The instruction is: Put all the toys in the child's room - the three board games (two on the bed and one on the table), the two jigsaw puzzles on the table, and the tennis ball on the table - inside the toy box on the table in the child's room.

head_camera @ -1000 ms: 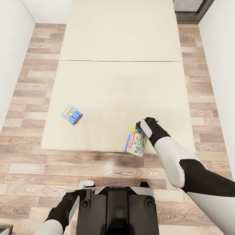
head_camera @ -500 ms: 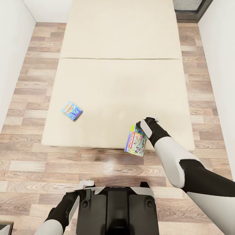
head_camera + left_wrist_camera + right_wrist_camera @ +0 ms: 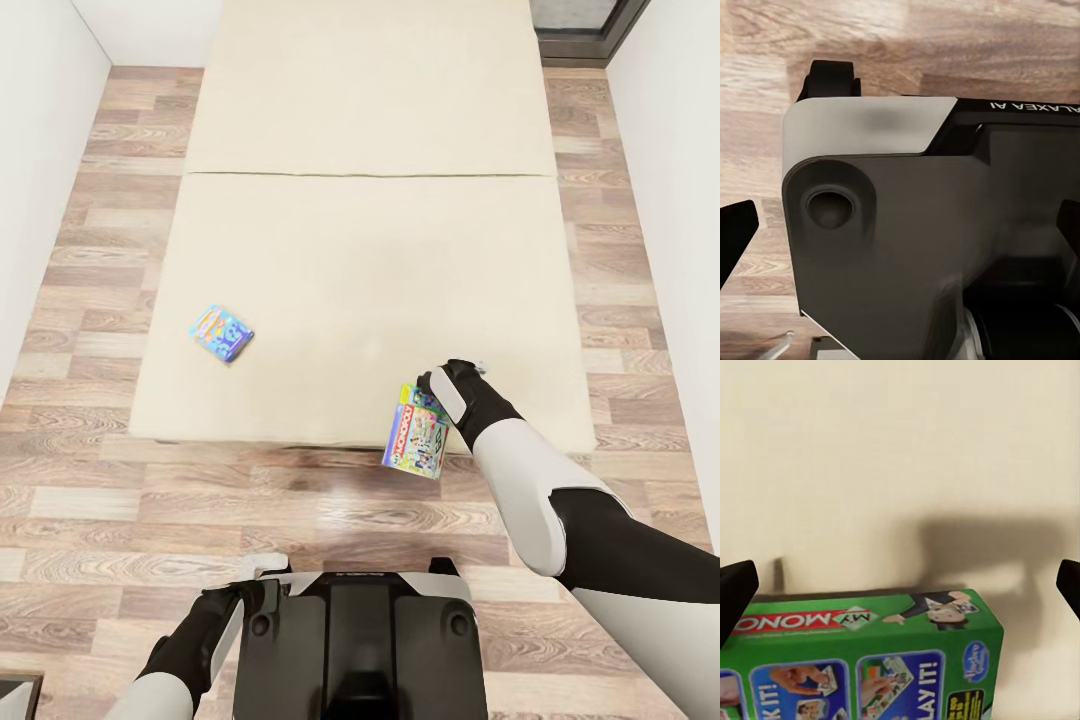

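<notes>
Large cream-coloured rectangular bed mattress, flat and plain, stretching up the middle of the head view, crossed by one thin seam about a third of the way down. Same cream surface behind everything in the right wrist view, with a soft grey shadow on it. Wood-plank floor in mixed brown and grey tones around the bed on both sides and at its near end; also seen in the left wrist view. White walls along both edges. Dark-framed opening at the far right corner.
</notes>
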You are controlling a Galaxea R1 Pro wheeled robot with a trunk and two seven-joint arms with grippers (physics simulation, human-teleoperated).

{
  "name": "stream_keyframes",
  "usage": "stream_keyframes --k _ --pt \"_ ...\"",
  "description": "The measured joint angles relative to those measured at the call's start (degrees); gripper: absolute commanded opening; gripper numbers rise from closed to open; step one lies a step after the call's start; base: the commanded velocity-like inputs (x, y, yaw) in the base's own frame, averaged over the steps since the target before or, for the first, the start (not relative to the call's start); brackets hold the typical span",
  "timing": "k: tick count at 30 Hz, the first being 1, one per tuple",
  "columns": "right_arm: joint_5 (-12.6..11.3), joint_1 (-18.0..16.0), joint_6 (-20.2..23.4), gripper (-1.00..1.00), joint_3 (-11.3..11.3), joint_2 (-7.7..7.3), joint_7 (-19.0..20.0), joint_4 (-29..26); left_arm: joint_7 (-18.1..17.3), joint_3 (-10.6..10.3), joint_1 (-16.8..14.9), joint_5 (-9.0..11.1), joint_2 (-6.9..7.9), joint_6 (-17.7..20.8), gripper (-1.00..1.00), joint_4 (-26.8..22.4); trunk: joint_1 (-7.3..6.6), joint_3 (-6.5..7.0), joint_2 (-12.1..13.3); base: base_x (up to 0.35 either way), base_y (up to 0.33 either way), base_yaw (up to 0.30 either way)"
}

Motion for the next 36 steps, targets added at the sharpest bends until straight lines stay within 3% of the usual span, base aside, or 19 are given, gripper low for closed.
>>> stream_keyframes --k 21,36 --pt "0.0 0.0 0.0 1.0 0.0 0.0 0.0 0.0 0.0 0.0 0.0 0.0 0.0 0.0 1.0 0.0 0.0 0.04 0.0 -0.05 0.0 -0.003" --pt "-0.1 0.0 0.2 1.0 -0.1 0.0 -0.2 -0.7 0.0 0.0 0.0 0.0 -0.04 -0.1 1.0 0.0 0.0 1.28 0.0 -0.001 0.0 -0.116"
